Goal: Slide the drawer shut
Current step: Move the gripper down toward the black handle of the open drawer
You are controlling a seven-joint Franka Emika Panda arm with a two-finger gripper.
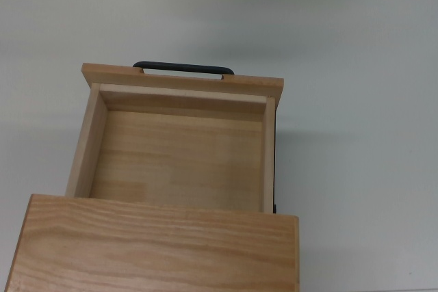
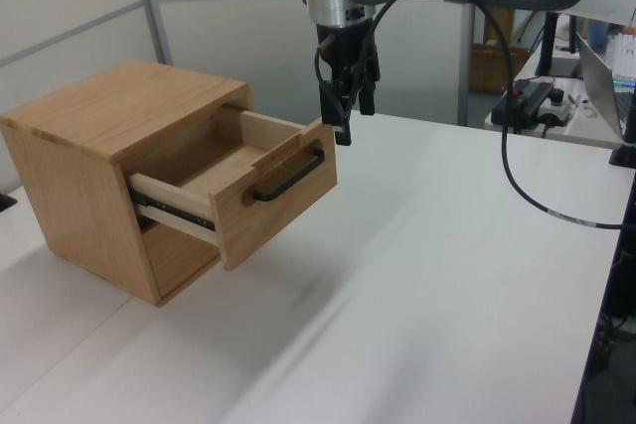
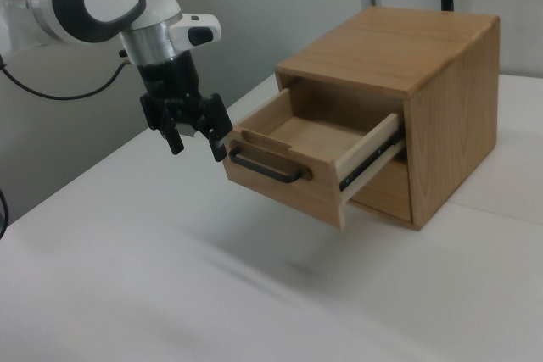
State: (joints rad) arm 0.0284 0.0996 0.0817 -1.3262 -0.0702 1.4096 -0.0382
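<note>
The drawer (image 1: 176,158) is a light wooden box, empty inside, pulled well out of its cabinet (image 1: 154,251). Its black bar handle (image 1: 183,68) sits on the front panel, toward the top view's top. In the left view the drawer (image 2: 238,220) sticks out to the right with the handle (image 2: 290,175) facing the arm. My gripper (image 2: 355,118) hangs open just beyond the panel's upper far corner. In the right view the gripper (image 3: 199,143) is at the left end of the drawer (image 3: 288,194), level with the handle (image 3: 265,169), holding nothing. The top view does not show the gripper.
The cabinet (image 3: 441,82) stands on a white table (image 1: 356,66). A black cable (image 2: 527,196) hangs from the arm in the left view, and equipment sits on a bench at the left view's far right (image 2: 537,96).
</note>
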